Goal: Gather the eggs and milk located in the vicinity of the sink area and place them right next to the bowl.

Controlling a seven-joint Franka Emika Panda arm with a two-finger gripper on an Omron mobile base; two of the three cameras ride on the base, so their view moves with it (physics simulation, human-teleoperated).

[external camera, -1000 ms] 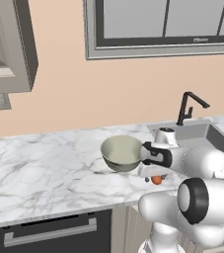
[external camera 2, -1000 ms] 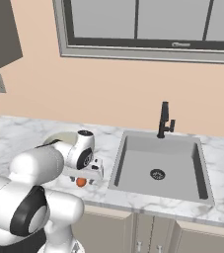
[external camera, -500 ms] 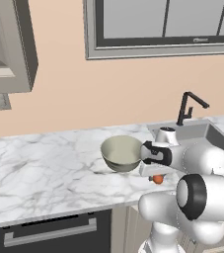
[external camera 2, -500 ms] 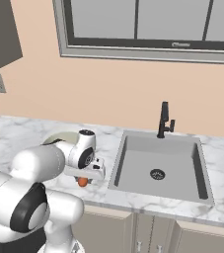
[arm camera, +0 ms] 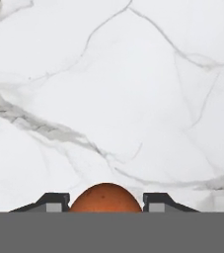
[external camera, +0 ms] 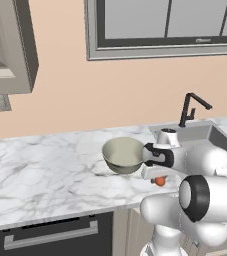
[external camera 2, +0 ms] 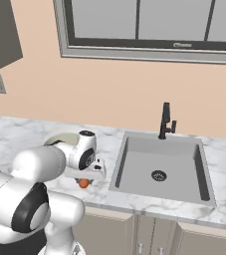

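Marble counter (external camera: pixel 50 170) by bowl (external camera: pixel 123 155): gripper (arm camera: pixel 105 201) pinched tight on orange-brown egg (arm camera: pixel 105 197), smooth oval shell could squirt out or crack on lift.

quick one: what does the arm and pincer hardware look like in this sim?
Glossy white rounded arm links with black rings at the joints. The wrist ends in a white block with a dark face, carrying the pincer. In the hand view its fingers are small, dark and angular with grey pads. No cables are visible.
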